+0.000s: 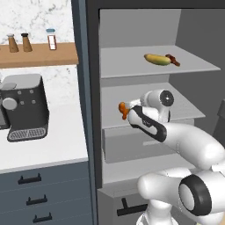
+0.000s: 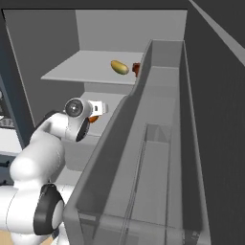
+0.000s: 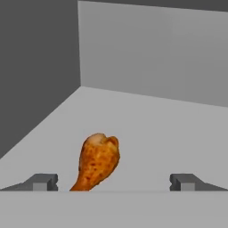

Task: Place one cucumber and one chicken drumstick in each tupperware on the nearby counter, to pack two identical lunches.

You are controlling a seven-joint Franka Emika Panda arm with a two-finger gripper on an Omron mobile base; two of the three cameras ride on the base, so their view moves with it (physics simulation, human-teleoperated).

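My pincer [image 3: 114, 182] stands wide apart, gripping nothing. One chicken drumstick [image 3: 96, 161] lies on the grey middle fridge shelf [image 3: 147, 129] between my fingertips, nearer the one at 9 o'clock. A yellow-green cucumber [image 1: 157, 59] rests on the upper shelf [image 1: 132, 61].

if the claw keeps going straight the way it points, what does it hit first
Most likely the chicken drumstick lying on the fridge shelf, which sits between the open claw tips, nearer one tip. Beyond it, only bare shelf and the back wall; depth is unclear.
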